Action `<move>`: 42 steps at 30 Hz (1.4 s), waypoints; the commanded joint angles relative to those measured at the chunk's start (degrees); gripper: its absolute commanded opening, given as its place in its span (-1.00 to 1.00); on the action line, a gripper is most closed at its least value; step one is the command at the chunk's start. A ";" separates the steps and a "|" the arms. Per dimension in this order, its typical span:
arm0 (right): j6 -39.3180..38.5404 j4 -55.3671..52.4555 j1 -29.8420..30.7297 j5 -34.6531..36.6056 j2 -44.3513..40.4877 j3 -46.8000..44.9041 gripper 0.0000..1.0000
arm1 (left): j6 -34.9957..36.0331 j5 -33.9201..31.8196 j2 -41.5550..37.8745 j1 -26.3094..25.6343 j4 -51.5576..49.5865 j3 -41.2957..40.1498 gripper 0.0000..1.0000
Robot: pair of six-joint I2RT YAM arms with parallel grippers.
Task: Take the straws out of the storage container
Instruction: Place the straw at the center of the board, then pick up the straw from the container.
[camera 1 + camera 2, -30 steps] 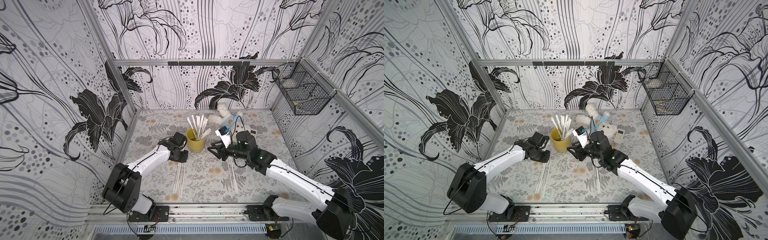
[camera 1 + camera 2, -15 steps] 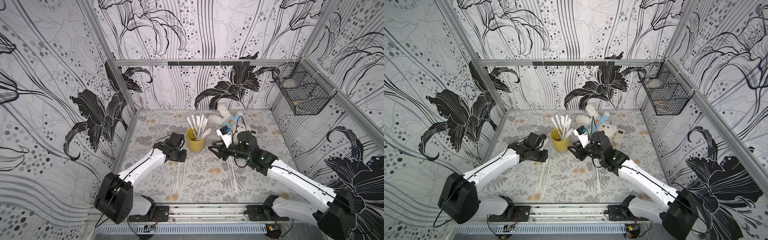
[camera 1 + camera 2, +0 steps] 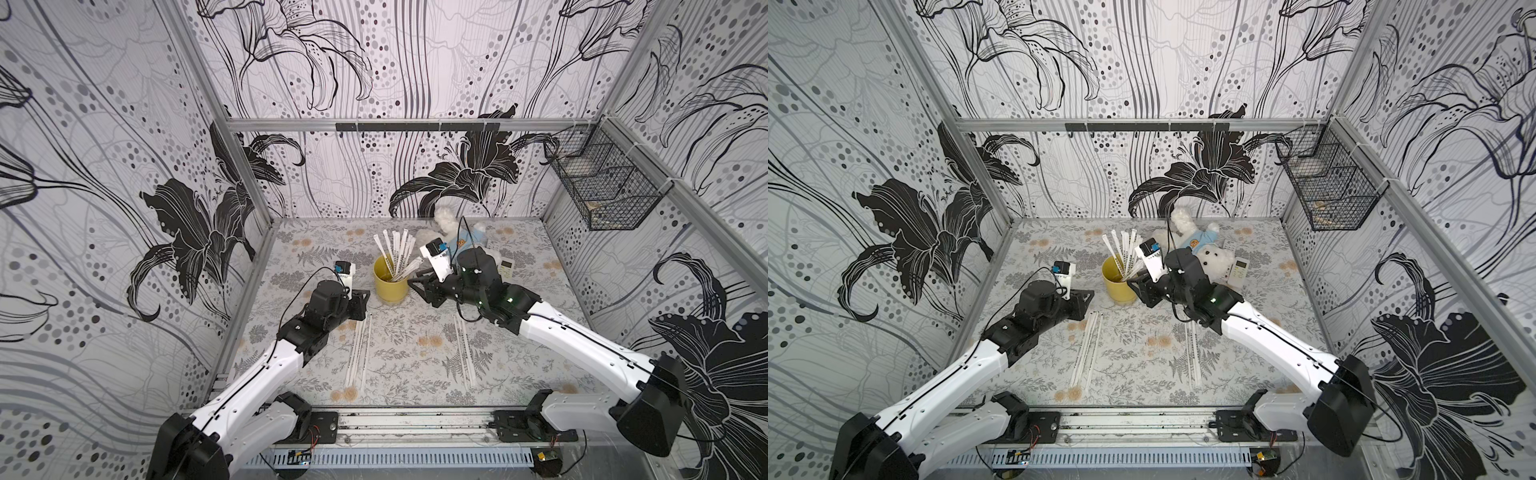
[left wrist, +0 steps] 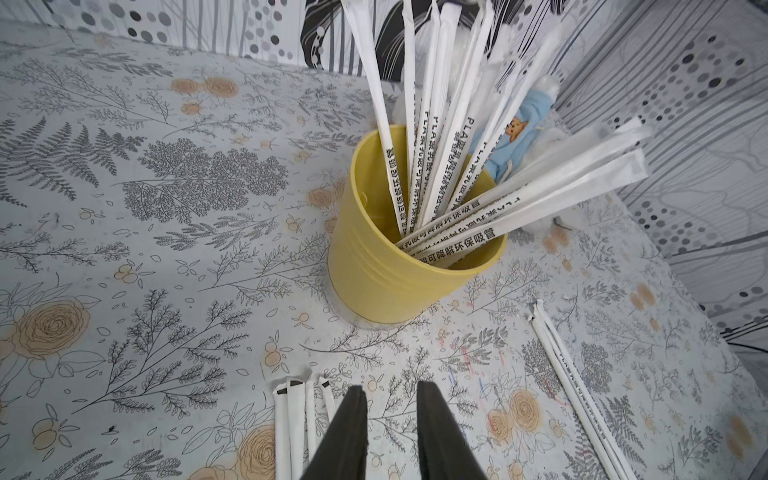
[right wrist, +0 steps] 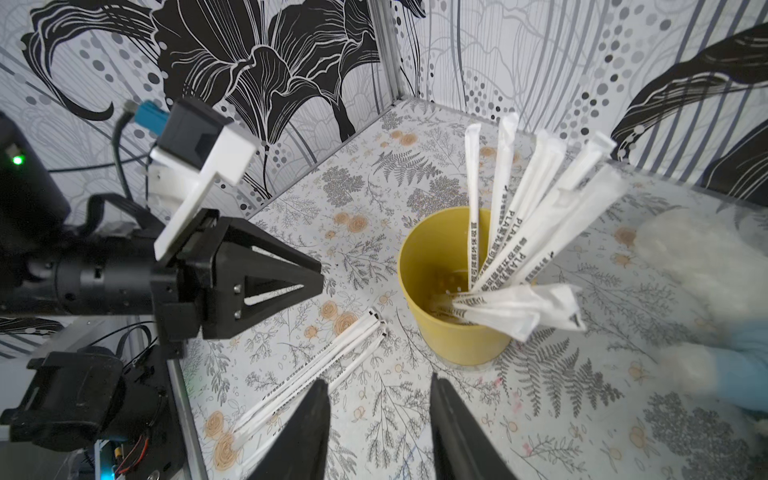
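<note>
Lily wallpaper in black and white covers every wall of this booth, and the counter has a pale fern-and-rose print.

The yellow cup stands upright around the middle of the counter, a bit toward the back. A fan of white paper-wrapped straws pokes out of it, with dark lettering down each one. Most lean toward the back wall. A few droop low over the rim on the right arm's side, and the left wrist camera shows those really well.

Not every straw is in the cup, though. A left bunch of a few lies flat on the counter in front of the cup. A right bunch of a couple more lies well apart from it, roughly parallel.

The left claw hovers just beside the cup, right over the far end of the left bunch. From its own camera the fingers are a little apart with nothing between them. The tips are well clear of the counter.

The right claw is just on the other side of the cup, pointing at it. Its own view shows it spread wider and also empty, close to those low-leaning straws.

Behind all that, a white teddy in a blue shirt lies near the back wall, with a small remote next to it. A black wire basket hangs on the right-hand wall.
</note>
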 commanded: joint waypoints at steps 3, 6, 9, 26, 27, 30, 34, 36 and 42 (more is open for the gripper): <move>-1.67 -6.00 1.58 7.35 8.09 11.30 -0.13 | -0.61 -2.91 -1.82 0.18 26.91 -8.48 -0.41; -1.45 -10.28 1.68 9.87 15.15 19.63 -0.13 | 1.32 -2.04 -0.52 0.19 36.02 -11.83 -0.39; -1.09 -14.98 1.76 12.25 22.91 28.47 -0.13 | 2.17 -2.84 1.43 0.13 41.86 -13.54 -0.39; 0.23 -29.47 1.85 23.22 48.07 60.14 -0.19 | 6.58 -4.29 4.12 0.20 49.27 -17.54 -0.38; 0.25 -30.05 1.85 23.35 48.88 61.25 -0.20 | 6.46 -4.22 4.14 0.14 49.16 -17.55 -0.38; 0.26 -31.06 1.85 23.54 51.15 64.14 -0.21 | 6.71 -4.16 3.95 0.18 49.31 -17.76 -0.38; 0.09 -32.31 1.78 23.64 53.68 67.13 -0.24 | 6.84 -4.14 4.08 0.13 49.31 -17.70 -0.38; 0.08 -32.59 1.76 24.20 54.59 68.12 -0.26 | 6.76 -3.91 4.25 0.13 49.30 -17.76 -0.38; -0.01 -32.73 1.68 25.03 55.91 68.98 -0.28 | 6.45 -3.00 5.48 0.13 49.65 -17.66 -0.37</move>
